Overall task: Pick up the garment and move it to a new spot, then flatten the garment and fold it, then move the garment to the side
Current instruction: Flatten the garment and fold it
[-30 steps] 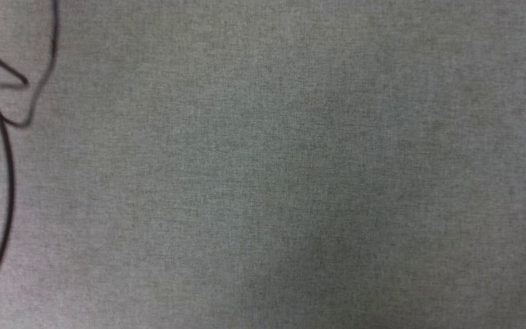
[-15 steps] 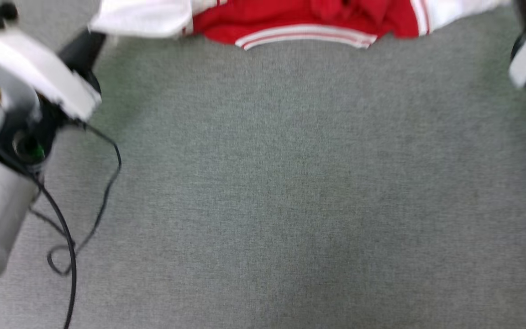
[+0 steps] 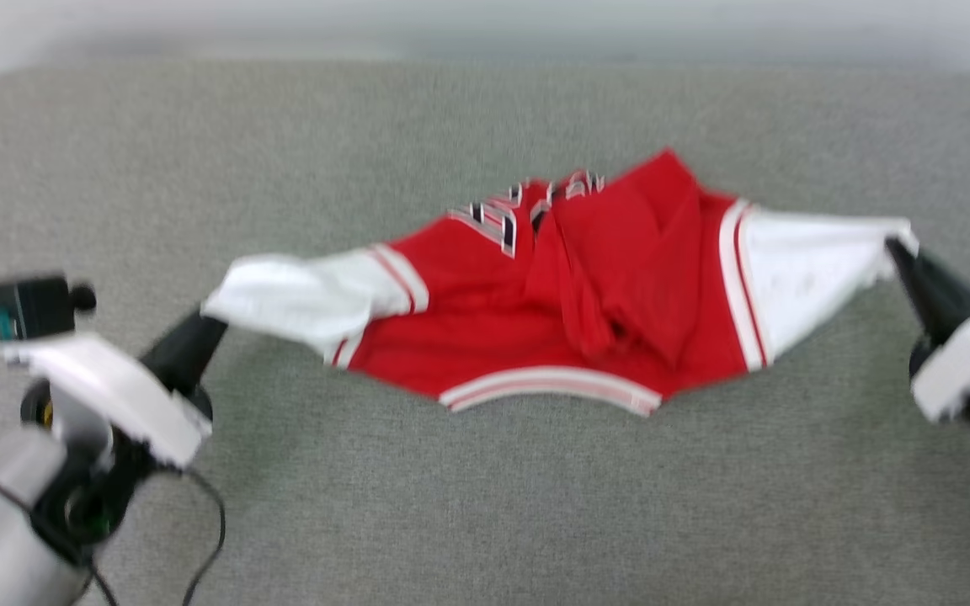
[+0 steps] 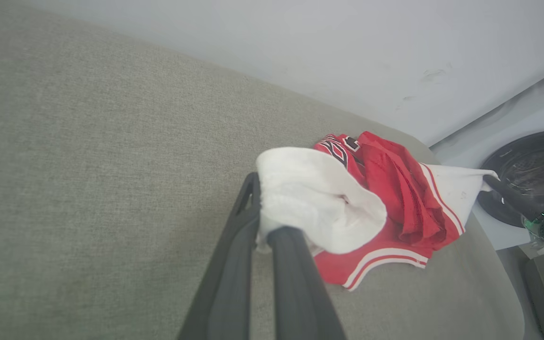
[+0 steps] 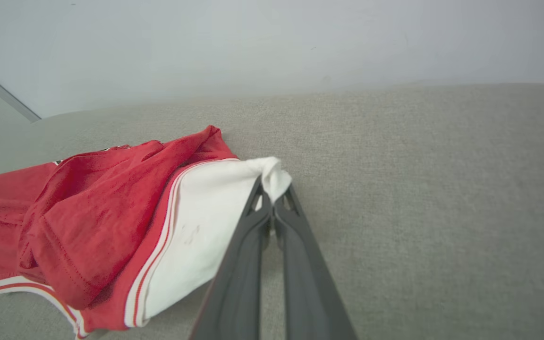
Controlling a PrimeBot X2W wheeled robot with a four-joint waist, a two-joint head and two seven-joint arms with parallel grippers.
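You have the red jersey-style T-shirt with white short sleeves [image 3: 586,303] strung across the middle of the head view, sagging onto the grey woven fabric surface [image 3: 485,522]. Your left gripper [image 3: 205,324], centre left, is clenched on one sleeve, and your right gripper [image 3: 902,251], at the far right, pinches the other. I judge the pick-up done; with the red body crumpled, flattening, folding and moving aside remain.

Head view angled down from above, wrist views close, low, facing inward, sharing the garment [image 3: 468,328]
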